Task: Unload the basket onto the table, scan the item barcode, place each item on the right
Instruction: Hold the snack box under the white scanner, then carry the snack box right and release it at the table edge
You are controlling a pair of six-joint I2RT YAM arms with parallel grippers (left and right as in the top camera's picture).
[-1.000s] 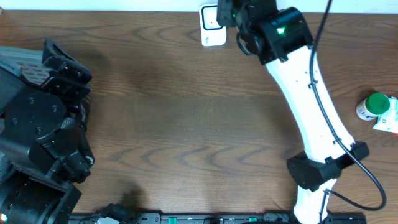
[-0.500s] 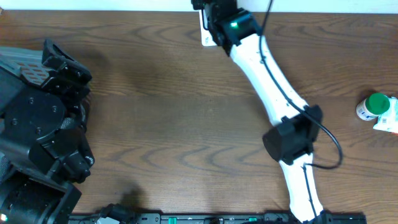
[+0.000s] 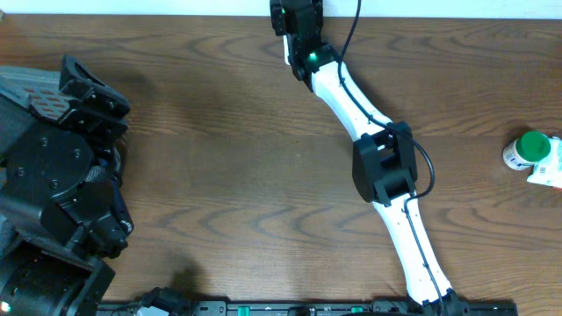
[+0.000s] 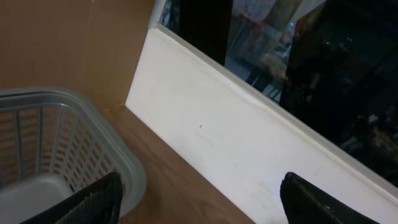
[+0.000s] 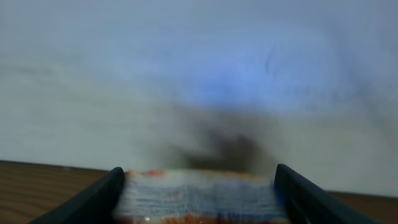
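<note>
The item is a white package with blue print and an orange edge, blurred, between my right gripper's fingers, above the table by the white wall. In the overhead view the item is out of view; the white sliver beside the arm is another object. My right gripper is open, and its two dark fingers flank the package closely on both sides. From above, the right gripper sits at the far back centre, with the package between its fingers. My left gripper is open with nothing between its fingers. It points at the wall from the table's left side.
A grey slatted basket stands by the left gripper, partly under the left arm. A green-capped white bottle and a small packet lie at the right edge. The white wall board runs along the back.
The right arm has stretched further back and left, so its gripper now covers most of a separate white object at the back edge. Its jaws have widened. The left arm has not moved.
</note>
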